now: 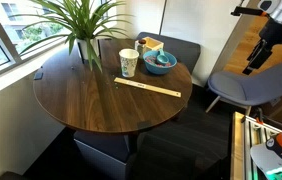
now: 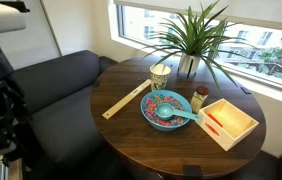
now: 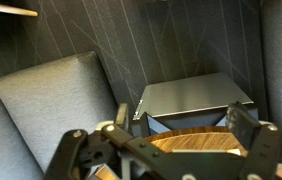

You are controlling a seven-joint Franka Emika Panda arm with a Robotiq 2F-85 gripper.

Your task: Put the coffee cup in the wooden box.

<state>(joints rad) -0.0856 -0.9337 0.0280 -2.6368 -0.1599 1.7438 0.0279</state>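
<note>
The coffee cup (image 1: 128, 62) (image 2: 160, 76) is a cream-white paper cup standing upright on the round dark wooden table (image 1: 91, 100) (image 2: 161, 150), in front of the plant. The wooden box (image 1: 151, 44) (image 2: 228, 122) is low, light tan and open-topped, and sits beside the blue bowl (image 1: 161, 62) (image 2: 171, 108). My gripper (image 1: 252, 66) (image 3: 181, 125) hangs off to the side, well away from the table and the cup. In the wrist view its fingers are spread wide with nothing between them, and the table's edge (image 3: 196, 142) shows below.
A potted plant (image 1: 81, 25) (image 2: 193, 40) stands behind the cup. A long pale wooden strip (image 1: 148, 87) (image 2: 127, 98) lies flat on the table. A small orange-brown item (image 2: 200, 99) sits between bowl and box. A grey chair (image 1: 251, 85) and a dark sofa (image 2: 51, 80) flank the table.
</note>
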